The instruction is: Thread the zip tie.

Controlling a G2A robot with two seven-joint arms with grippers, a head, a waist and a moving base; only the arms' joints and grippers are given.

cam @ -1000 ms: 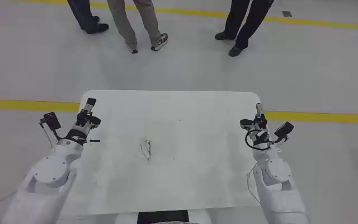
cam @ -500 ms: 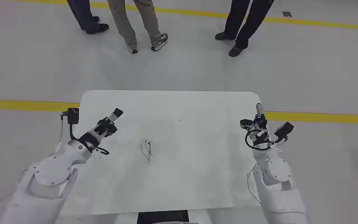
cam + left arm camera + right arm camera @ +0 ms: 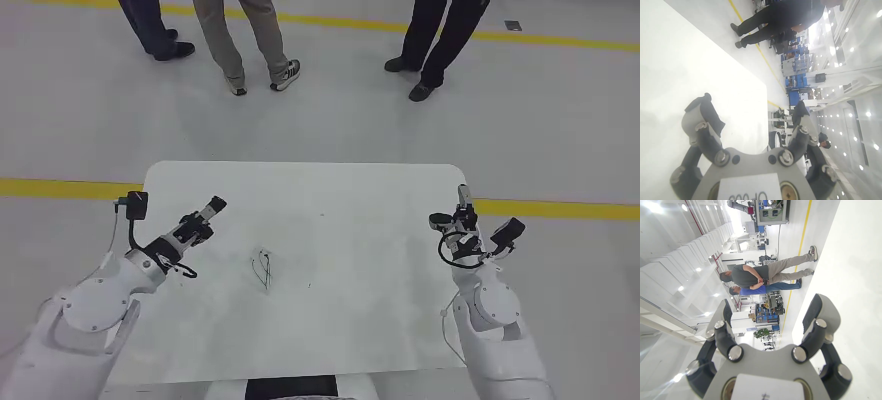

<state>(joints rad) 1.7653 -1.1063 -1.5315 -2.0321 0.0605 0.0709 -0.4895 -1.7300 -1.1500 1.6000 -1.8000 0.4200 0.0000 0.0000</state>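
White table [image 3: 380,300], rounded corners. Yellow floor line [image 3: 570,209] runs behind table, showing at both sides. Second yellow line [image 3: 560,40] well beyond table's far edge.

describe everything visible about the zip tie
The zip tie shows as thin dark strands, bent into a narrow loop, lying flat on the white table slightly toward the left arm's side of the middle. Its head and teeth are too small to make out. Nothing touches it; the open left gripper hovers apart from it.

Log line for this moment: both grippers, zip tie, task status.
left gripper: open, over table, left of zip tie | right gripper: open, at table's right edge | zip tie: lying mid-table, untouched | threading: not started
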